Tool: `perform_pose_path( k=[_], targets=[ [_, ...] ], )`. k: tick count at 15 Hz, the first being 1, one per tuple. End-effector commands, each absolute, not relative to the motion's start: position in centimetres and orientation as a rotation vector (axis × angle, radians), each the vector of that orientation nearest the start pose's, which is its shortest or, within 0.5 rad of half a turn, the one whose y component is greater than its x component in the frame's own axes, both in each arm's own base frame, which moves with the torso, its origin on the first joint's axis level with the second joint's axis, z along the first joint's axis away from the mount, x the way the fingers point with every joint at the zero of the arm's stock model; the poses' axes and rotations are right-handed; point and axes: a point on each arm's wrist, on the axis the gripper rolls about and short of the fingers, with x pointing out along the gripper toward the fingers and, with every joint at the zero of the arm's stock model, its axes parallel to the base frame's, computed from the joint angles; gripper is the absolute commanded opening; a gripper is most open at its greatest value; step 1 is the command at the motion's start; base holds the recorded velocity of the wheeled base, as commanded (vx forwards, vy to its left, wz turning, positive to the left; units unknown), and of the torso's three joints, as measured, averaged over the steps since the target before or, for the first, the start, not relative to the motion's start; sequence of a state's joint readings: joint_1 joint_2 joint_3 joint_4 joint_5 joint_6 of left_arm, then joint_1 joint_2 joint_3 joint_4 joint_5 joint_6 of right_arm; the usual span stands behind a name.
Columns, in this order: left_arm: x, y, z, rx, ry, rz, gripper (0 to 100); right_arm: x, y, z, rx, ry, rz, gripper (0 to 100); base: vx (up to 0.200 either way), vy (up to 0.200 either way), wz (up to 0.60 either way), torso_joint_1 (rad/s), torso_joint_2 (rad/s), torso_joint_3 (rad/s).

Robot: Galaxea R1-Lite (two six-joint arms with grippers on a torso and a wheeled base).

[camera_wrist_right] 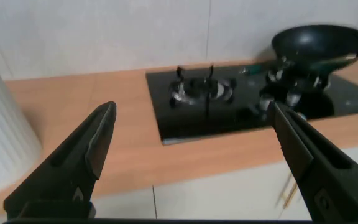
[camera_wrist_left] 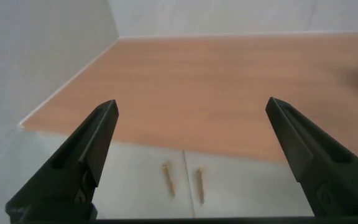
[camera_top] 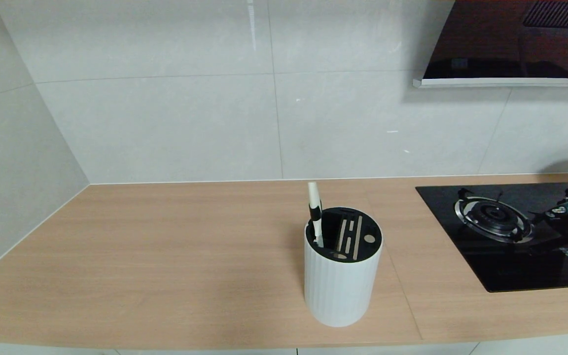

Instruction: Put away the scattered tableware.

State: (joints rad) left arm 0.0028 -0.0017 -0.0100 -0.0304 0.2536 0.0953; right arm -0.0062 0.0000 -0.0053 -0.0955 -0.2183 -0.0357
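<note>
A white ribbed cylindrical utensil holder [camera_top: 342, 276] with a black slotted top stands on the wooden counter [camera_top: 175, 251], right of centre. One utensil with a white and black handle [camera_top: 315, 213] sticks upright out of its left side. The holder's white wall [camera_wrist_right: 2, 134] also appears at the edge of the right wrist view. My left gripper [camera_wrist_left: 191, 118] is open, held off the counter's front edge above the cabinet doors. My right gripper [camera_wrist_right: 191, 121] is open too, hanging in front of the counter near the stove, with nothing between its fingers.
A black glass gas stove [camera_top: 511, 231] with a burner [camera_top: 492, 217] is set into the counter at the right, and a dark pan [camera_wrist_right: 322, 43] sits on its far burner. A range hood [camera_top: 511, 44] hangs above. Tiled walls close the back and left.
</note>
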Motion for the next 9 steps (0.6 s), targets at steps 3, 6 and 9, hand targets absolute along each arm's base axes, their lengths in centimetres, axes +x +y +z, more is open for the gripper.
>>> perform_pose_path(
  k=[3,6,9],
  targets=[
    [-2.26,-0.03,7.51,0.034,0.007,-0.011,100,-2.33,-0.40,8.08,0.015,-0.048,-0.188,100,0.000,0.000,0.00,0.000,0.00,0.000],
    [-2.28,-0.01,7.52,0.051,0.003,-0.003,100,-2.33,-0.08,7.45,0.000,0.025,-0.043,100,0.000,0.000,0.00,0.000,0.00,0.000],
    [-2.28,-0.01,7.53,0.005,0.002,0.000,100,-2.29,-0.06,7.62,0.003,0.000,-0.032,100,0.000,0.000,0.00,0.000,0.00,0.000]
  ],
)
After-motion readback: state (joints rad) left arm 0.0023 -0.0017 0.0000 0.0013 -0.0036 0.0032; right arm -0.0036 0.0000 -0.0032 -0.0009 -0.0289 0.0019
